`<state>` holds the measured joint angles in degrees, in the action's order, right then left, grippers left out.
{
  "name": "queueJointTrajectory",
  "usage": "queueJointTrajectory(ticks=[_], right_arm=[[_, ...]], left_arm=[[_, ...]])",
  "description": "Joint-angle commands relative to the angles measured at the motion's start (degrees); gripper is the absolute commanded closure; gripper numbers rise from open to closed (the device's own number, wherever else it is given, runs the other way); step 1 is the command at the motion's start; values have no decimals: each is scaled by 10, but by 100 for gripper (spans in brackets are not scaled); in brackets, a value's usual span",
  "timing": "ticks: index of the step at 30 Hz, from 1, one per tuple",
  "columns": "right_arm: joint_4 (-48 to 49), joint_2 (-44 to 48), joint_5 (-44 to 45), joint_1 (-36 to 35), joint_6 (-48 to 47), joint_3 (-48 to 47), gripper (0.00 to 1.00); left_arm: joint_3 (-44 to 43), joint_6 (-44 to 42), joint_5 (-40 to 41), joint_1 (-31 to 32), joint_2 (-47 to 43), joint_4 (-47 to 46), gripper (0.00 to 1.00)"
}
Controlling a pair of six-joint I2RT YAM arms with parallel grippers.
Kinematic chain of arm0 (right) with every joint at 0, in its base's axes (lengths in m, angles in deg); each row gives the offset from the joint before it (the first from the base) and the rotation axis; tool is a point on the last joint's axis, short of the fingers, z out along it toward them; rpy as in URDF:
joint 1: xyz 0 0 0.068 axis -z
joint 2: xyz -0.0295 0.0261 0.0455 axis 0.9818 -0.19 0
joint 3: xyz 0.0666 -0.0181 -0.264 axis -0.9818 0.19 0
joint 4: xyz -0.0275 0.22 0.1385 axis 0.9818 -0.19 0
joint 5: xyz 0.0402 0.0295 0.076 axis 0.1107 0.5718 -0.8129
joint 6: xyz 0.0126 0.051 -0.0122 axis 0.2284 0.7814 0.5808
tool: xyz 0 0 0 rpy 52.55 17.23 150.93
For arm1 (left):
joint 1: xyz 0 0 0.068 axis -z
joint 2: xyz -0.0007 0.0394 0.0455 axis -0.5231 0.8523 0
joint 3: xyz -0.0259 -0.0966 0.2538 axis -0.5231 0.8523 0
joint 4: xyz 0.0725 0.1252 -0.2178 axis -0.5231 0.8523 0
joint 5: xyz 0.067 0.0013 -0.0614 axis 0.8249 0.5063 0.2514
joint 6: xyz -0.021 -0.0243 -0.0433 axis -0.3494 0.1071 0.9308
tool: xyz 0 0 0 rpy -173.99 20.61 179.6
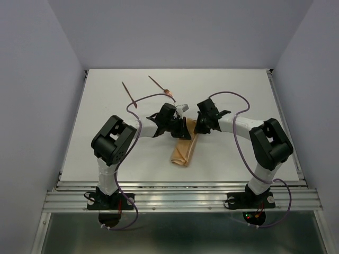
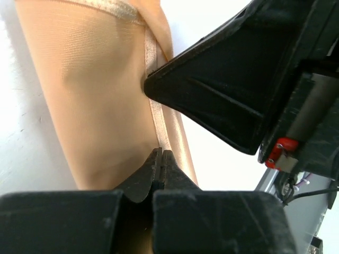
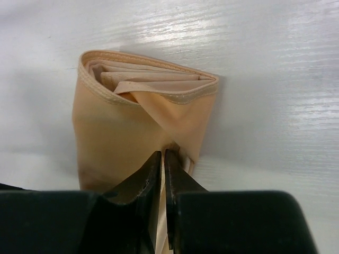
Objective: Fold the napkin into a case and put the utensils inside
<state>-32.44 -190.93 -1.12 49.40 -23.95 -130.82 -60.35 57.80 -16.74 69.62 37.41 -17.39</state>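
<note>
Napkin (image 1: 182, 151), folded into a narrow tan strip, lies mid-table between my two arms; its long axis runs from the claws back toward the arm bases, the far end leaning slightly right. The left claw (image 2: 160, 159) is pinched shut on the stitched hem; the right claw (image 3: 162, 159) is closed to a sliver on a fold at that same far end. The cloth looks thin, soft and light, likely to slump or spring open if released; I judge the hem and stacked layers the surest hold. The utensils (image 1: 130, 95) lie well apart from it, far-left on the table (image 1: 243, 100).
</note>
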Motion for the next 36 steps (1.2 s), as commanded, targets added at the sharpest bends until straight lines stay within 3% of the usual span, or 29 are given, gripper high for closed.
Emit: queueJointTrajectory(ticks=[1,8,16,28,36], right_arm=[[-16,53,20,2,-19,-16,87],[-11,103,98,2,-2,-15,84],[-12,48,86,2,2,-61,84],[-12,1,84,2,2,-89,85],[-18,-4,80,2,-3,-88,85]], left_arm=[[-30,-13,-1,-14,-68,15,100],[-105,-8,42,-32,-24,65,100],[-154,11,89,-31,25,67,100],[-188,17,88,-21,97,60,100],[-176,18,91,-19,48,66,100]])
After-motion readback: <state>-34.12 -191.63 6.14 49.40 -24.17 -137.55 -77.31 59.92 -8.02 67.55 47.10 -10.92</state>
